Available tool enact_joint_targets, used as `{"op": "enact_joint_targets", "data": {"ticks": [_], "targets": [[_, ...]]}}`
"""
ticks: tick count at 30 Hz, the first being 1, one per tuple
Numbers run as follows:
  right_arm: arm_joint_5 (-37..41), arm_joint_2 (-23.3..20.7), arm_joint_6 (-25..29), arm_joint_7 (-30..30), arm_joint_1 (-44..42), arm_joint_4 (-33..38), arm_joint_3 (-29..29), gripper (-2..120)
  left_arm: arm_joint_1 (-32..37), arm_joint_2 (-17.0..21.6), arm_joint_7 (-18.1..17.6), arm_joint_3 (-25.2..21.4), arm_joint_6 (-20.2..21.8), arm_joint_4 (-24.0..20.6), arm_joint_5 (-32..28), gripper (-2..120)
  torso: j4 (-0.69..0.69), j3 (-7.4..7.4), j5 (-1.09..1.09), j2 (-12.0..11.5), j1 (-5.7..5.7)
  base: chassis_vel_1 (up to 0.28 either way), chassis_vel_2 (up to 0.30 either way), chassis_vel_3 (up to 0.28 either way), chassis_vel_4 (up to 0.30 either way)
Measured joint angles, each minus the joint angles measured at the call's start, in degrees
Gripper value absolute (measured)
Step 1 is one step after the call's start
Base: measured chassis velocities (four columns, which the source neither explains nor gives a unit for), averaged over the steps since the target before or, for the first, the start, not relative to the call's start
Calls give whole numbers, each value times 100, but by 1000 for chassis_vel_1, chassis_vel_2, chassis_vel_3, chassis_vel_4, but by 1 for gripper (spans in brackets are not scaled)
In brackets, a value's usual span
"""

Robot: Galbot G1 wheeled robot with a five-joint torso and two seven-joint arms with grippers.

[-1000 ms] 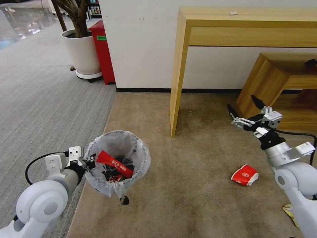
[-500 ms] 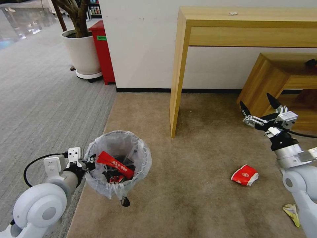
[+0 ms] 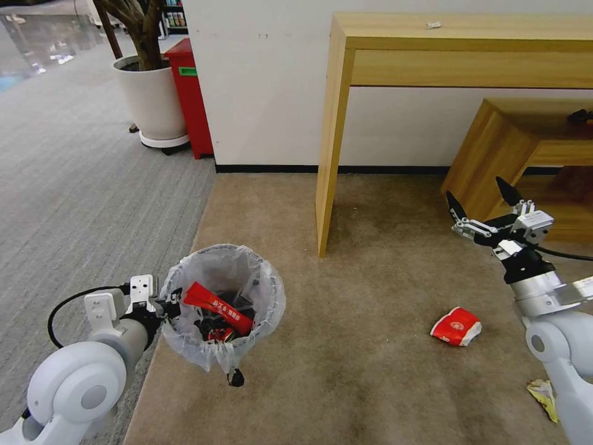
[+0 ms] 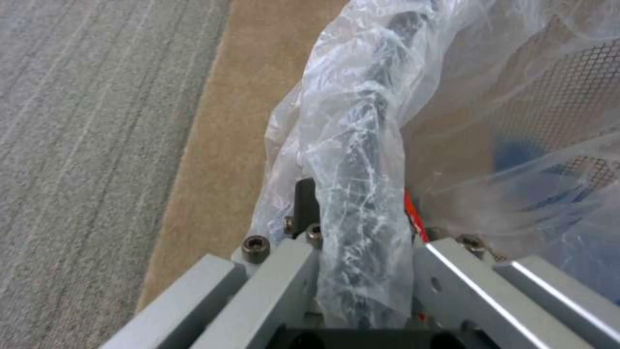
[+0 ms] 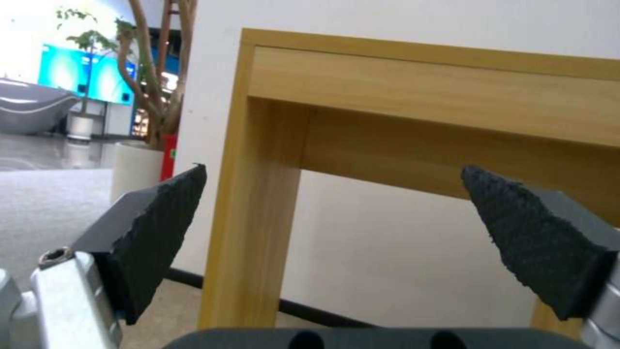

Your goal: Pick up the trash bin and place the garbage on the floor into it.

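floor [image 3: 370,346]: beige carpet; trash bin [image 3: 222,303] gripped at rim by left gripper [image 3: 170,304]; right gripper [image 3: 479,201] spread open beside bench [image 3: 333,123]; red wrapper [image 3: 456,326] right of bin

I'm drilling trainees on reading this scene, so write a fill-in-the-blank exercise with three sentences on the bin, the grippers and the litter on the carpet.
1. The left gripper is clamped on the rim of the ____, which is lined with a crinkly plastic bag.
2. The right gripper is raised above the floor with its fingers ____.
3. The crushed cup lying on the carpet near the right arm is white and ____.

Missing words: trash bin; open; red
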Motion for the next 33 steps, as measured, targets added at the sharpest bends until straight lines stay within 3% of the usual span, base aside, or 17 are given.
{"op": "enact_joint_targets", "data": {"ticks": [33], "targets": [[15,-30,65,-44,-60,-19,37,100,24,44,25,1,-8,-41,-17,0,-1,-1,0,0,0,-70,-67,-69,-69]]}}
